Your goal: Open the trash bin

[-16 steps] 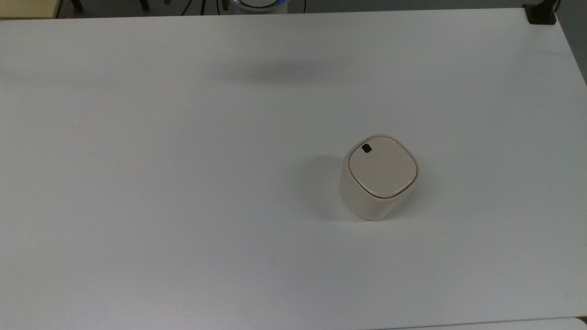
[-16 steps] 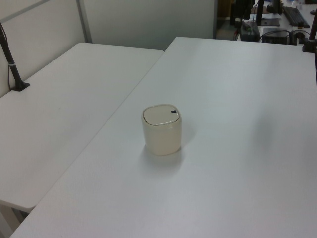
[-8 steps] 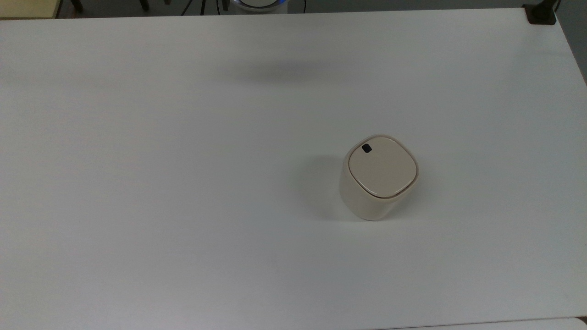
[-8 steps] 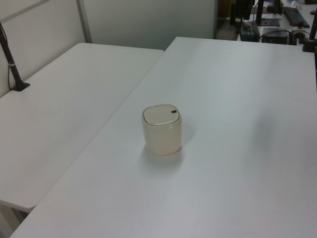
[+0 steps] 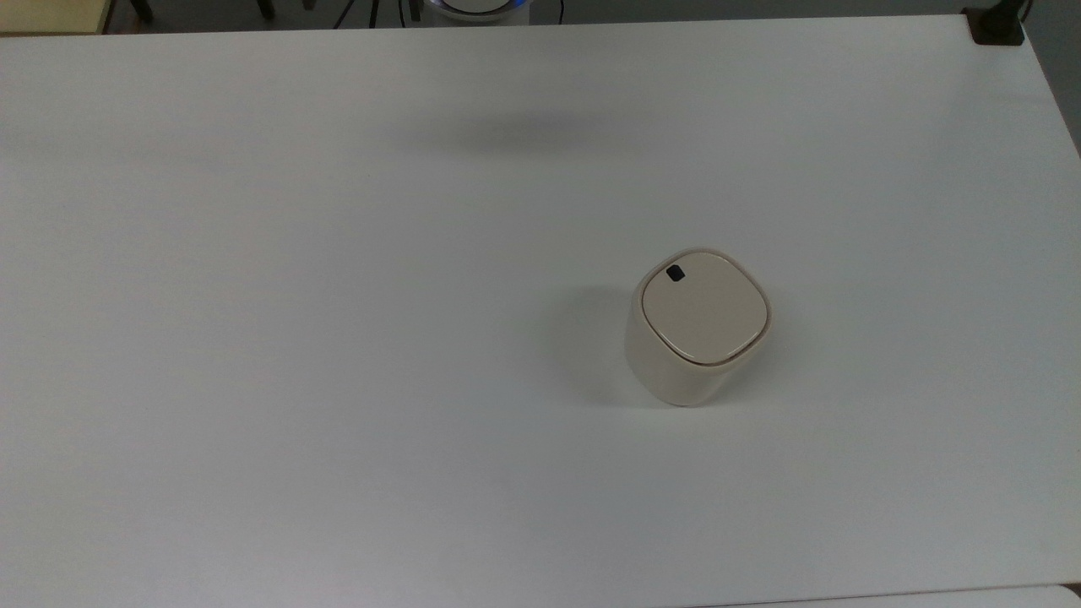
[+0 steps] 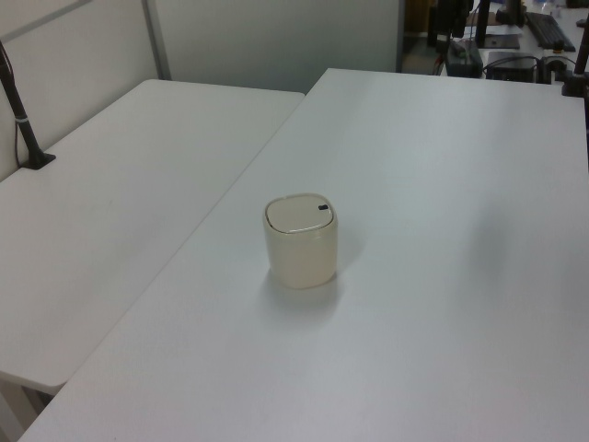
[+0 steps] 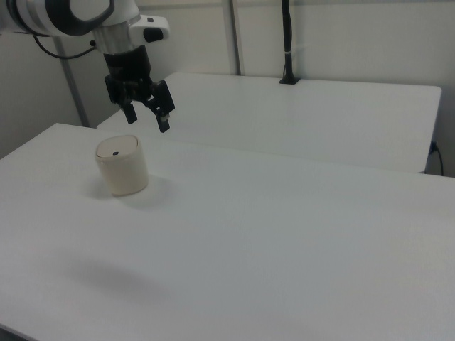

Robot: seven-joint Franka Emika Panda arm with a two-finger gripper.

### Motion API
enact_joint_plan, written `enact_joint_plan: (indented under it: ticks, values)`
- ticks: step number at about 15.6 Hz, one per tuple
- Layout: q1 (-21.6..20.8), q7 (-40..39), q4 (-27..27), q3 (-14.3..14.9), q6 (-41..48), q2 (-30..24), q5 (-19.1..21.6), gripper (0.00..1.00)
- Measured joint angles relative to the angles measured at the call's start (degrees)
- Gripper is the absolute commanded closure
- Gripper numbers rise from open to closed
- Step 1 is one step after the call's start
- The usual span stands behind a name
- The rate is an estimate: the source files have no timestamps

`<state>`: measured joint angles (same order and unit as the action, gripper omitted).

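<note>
1. standing upright on the white bench point(image 5: 338, 338), the bin point(image 5: 694, 329) sat right of centre in the top view, its lid point(image 5: 705, 311) flat and shut.
2. a small black button point(image 5: 676, 273) showed at the lid's upper-left corner in the top view.
3. in the right view the jaws point(image 7: 147, 112) hung in the air above the bin, a little to the right view's right, spread wide and holding nothing.
4. a second white bench point(image 6: 120, 212) stood alongside.
</note>
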<state>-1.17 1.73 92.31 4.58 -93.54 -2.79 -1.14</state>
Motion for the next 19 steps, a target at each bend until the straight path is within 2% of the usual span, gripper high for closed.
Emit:
enact_joint_plan:
  ticks: [9,15,19]
  values:
    - [-0.3,1.2,0.0,-0.2,0.0,0.6,0.0,0.0]
    - [-2.2,11.1,0.1,-1.1,0.0,1.3,0.5,0.0]
    - [-3.1,16.5,0.1,-4.0,0.0,3.3,1.1,0.0]
